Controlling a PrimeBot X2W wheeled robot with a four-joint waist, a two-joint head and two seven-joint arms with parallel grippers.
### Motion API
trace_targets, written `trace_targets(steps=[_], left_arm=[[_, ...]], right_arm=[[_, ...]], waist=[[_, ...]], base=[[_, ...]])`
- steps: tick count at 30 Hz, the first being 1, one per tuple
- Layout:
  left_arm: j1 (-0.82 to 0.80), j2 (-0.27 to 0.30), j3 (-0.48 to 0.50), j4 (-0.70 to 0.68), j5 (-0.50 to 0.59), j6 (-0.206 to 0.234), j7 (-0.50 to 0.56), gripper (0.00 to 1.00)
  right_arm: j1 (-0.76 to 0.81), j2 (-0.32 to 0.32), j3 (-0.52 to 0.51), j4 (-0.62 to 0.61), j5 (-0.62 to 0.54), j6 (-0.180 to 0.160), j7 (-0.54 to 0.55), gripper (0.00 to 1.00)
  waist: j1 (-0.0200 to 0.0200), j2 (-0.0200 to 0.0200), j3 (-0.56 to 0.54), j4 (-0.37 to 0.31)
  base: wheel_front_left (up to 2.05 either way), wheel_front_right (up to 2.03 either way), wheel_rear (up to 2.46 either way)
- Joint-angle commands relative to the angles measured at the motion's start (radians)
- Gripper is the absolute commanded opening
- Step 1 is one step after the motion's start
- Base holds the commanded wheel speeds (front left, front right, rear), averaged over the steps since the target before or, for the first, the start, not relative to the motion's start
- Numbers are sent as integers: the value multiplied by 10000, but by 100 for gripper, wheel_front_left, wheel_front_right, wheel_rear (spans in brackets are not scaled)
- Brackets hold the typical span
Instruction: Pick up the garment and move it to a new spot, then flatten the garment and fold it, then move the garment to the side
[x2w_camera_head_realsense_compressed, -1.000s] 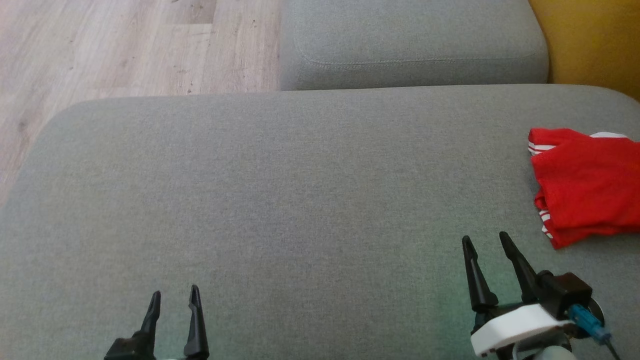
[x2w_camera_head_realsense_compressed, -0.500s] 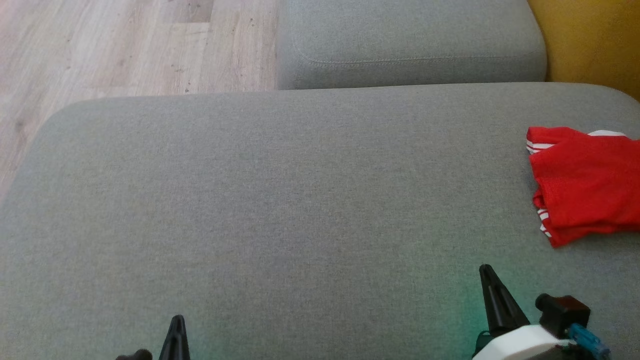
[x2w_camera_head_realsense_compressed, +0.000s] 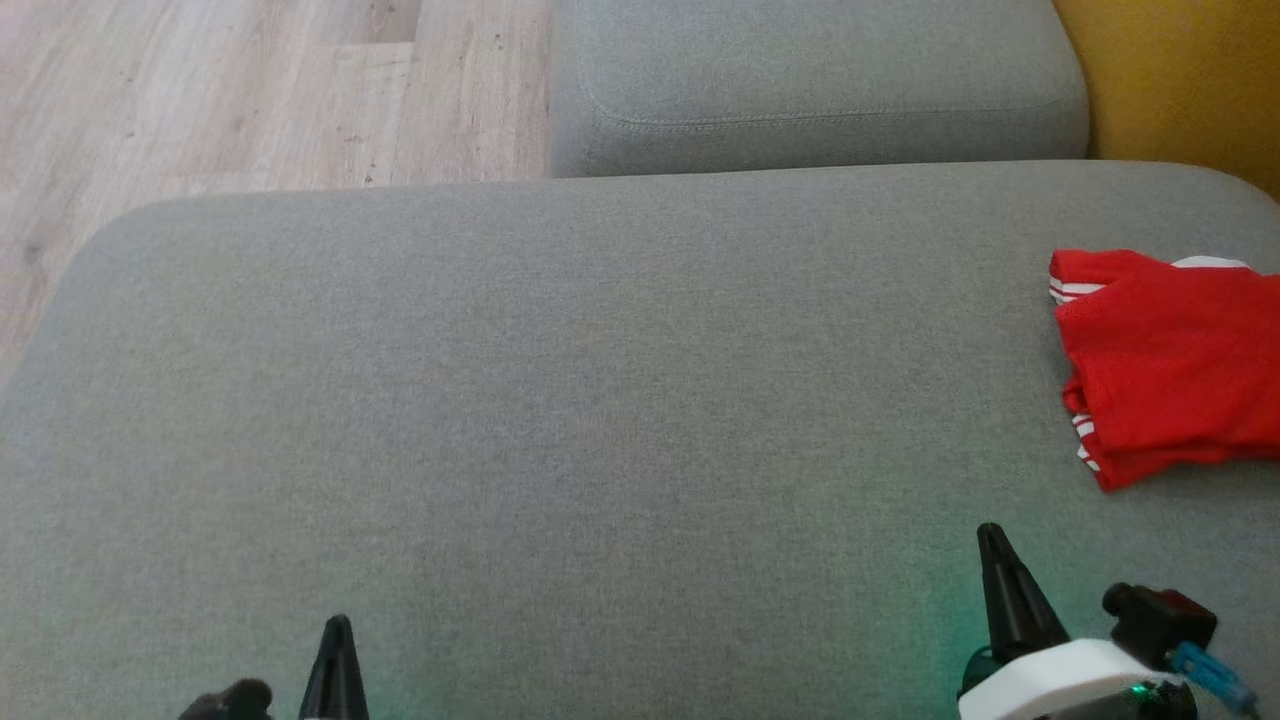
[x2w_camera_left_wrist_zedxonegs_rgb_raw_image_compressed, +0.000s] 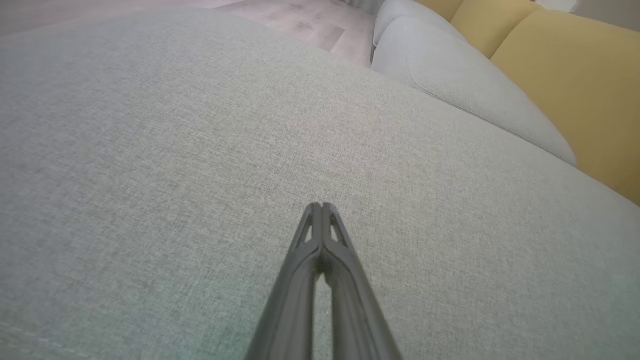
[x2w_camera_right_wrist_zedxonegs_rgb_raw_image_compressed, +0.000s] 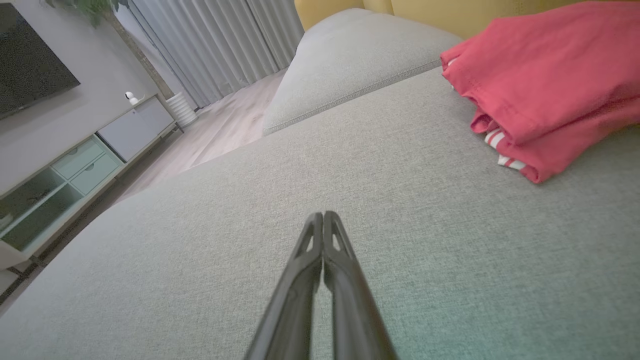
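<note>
The red garment (x2w_camera_head_realsense_compressed: 1165, 365), trimmed with white stripes, lies in a folded bundle at the right edge of the large grey sofa seat (x2w_camera_head_realsense_compressed: 600, 400), where the head view's right border cuts it off. The right end effector (x2w_camera_head_realsense_compressed: 990, 530) sits low on that side, with the garment ahead of it and further to the right, clearly apart from it and with bare grey fabric between them. The left end effector (x2w_camera_head_realsense_compressed: 338, 622) is at the lower left, well apart from the garment, with most of the seat's width between the two. Both end effectors have their two dark fingers pressed together tip to tip and hold nothing. Each hovers just above the upholstery or on it; I cannot tell which.

The right wrist view sees the garment from the side: several layers are stacked, the striped hems peek out at the lower fold, and the top layer is rumpled. It also takes in the room beyond: a dark television (x2w_camera_right_wrist_zedxonegs_rgb_raw_image_compressed: 30, 55) on the wall, a pale low cabinet (x2w_camera_right_wrist_zedxonegs_rgb_raw_image_compressed: 75, 165) with drawers and open shelves, grey curtains (x2w_camera_right_wrist_zedxonegs_rgb_raw_image_compressed: 215, 45) and a small white ribbed cylinder (x2w_camera_right_wrist_zedxonegs_rgb_raw_image_compressed: 181, 109) on the wooden floor (x2w_camera_head_realsense_compressed: 200, 100). The left wrist view looks across plain seat fabric toward a second grey cushion (x2w_camera_left_wrist_zedxonegs_rgb_raw_image_compressed: 465, 85) and the yellow back cushions (x2w_camera_left_wrist_zedxonegs_rgb_raw_image_compressed: 575, 85) behind it.
</note>
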Motion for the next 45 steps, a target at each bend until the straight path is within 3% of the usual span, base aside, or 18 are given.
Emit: trace_targets(steps=[1,45], left_arm=[[-420,29,258,-251,-167,-94,22,0],[-1218,-628,2063,-252,-3828,-1456,1163,0]], right_arm=[[-552,-147,-51,-363,258,7,20,0],[-1207,-275,-616,-454,5378,20,854,0]], waist=[[0,0,2,-3],[0,0,113,-169]], base=[[0,0,0],[0,0,0]])
